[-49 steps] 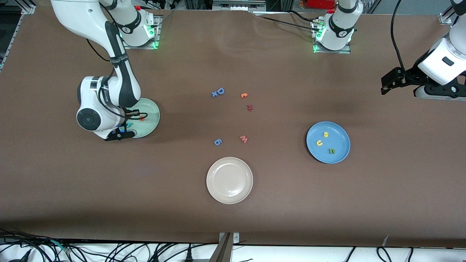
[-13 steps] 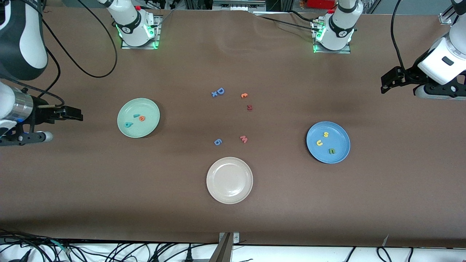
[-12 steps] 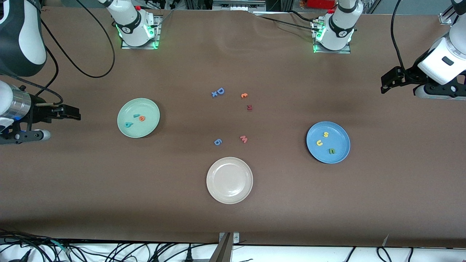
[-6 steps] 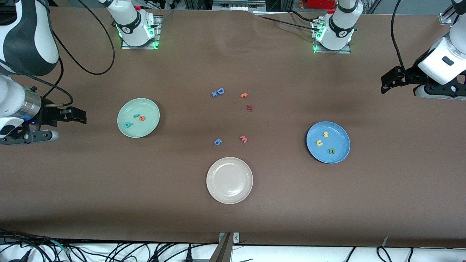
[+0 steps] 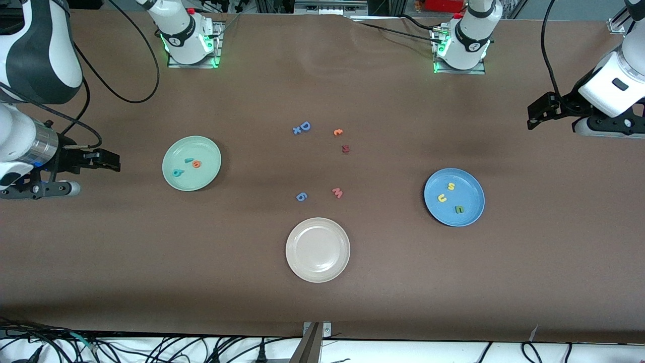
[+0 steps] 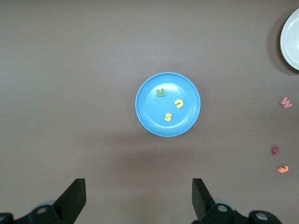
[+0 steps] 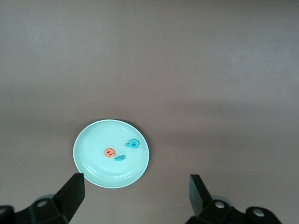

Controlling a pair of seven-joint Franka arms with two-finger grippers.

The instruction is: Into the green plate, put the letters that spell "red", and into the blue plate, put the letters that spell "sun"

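Red letters: teal "r" (image 5: 189,161), orange "e" (image 5: 196,164) and teal "d" (image 5: 177,173) lie in the green plate (image 5: 207,149), toward the right arm's end of the bench.
Sun letters: yellow "s" (image 5: 451,186), yellow "u" (image 5: 442,198), olive "n" (image 5: 459,209) in the blue plate (image 5: 471,183), toward the left arm's end.
Handling: likely light, soft foam; pinch across the edges.
Right gripper (image 5: 108,160): spread, empty, over the bench's end edge.
Left gripper (image 5: 538,116): spread, empty, waiting over its end.
Strays: pink "w" (image 5: 337,192), blue "D" (image 5: 304,126), cream plate (image 5: 318,273) mid-bench.

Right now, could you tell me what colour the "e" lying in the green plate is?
Orange. The "e" shows best in the right wrist view, in the green plate.
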